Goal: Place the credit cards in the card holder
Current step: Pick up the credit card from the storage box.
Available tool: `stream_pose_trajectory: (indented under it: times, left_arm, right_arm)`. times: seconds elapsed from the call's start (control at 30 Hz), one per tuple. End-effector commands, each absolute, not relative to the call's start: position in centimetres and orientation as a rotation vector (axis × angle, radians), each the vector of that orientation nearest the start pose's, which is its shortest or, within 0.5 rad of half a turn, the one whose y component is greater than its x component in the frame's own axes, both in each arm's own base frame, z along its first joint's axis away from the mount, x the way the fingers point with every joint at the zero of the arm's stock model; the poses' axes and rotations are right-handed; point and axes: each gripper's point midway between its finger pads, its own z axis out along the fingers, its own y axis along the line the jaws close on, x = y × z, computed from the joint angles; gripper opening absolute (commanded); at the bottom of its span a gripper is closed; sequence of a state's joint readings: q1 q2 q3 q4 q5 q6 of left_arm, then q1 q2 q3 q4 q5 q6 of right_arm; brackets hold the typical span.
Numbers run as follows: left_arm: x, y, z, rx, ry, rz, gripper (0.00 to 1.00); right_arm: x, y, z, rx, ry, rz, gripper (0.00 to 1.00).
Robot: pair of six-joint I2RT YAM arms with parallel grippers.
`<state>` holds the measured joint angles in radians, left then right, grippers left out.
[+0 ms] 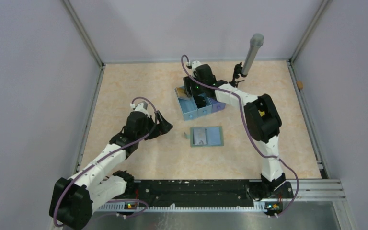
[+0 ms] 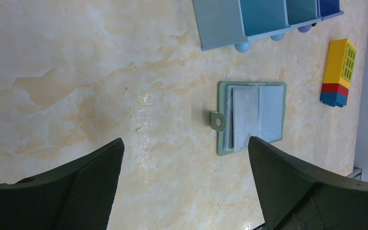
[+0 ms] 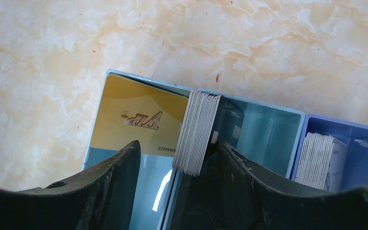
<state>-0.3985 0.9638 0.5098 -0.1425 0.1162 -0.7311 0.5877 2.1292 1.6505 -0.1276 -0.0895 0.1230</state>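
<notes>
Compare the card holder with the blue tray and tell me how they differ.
The card holder lies flat and unfolded; the tray is a walled box with three compartments. The card holder has a grey-green rim; the tray is light blue with one purple compartment. The card holder shows a pale card lying flat; the tray holds card stacks on edge. Both rest on the table.

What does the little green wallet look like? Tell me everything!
The card holder lies open and flat on the table, with nothing holding it. Its rim is grey-green, its inside light blue. A snap tab sticks out from one side. A pale card sits in one panel. The blue tray stands apart.
</notes>
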Motion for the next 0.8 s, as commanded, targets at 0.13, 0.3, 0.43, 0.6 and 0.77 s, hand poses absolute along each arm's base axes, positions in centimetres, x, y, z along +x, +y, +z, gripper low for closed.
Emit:
stream_pose_trajectory:
  times: [0.13, 0.3, 0.43, 0.6, 0.77]
  left_arm:
    - [25.96, -16.01, 11.55, -0.299, 2.218, -0.768, 0.99]
    - [25.91, -15.98, 11.34, -0.301, 2.223, -0.768, 0.99]
    - [25.92, -16.03, 11.34, -0.298, 2.224, -0.771, 0.99]
    - [25.87, -16.05, 11.26, -0.297, 2.229, -0.771, 0.99]
    - [25.83, -16.04, 11.02, -0.300, 2.236, -0.771, 0.99]
  right_arm:
    - [47.16, 35.05, 16.19, -0.578, 2.023, 0.566, 0.56]
    - [47.12, 35.07, 16.50, -0.575, 2.017, 0.571, 0.54]
    - [47.30, 35.04, 16.07, -0.570, 2.031, 0.559, 0.45]
    - [47.48, 34.83, 15.79, -0.564, 2.035, 0.544, 0.33]
    - [47.53, 34.48, 16.60, -0.548, 2.013, 0.531, 0.26]
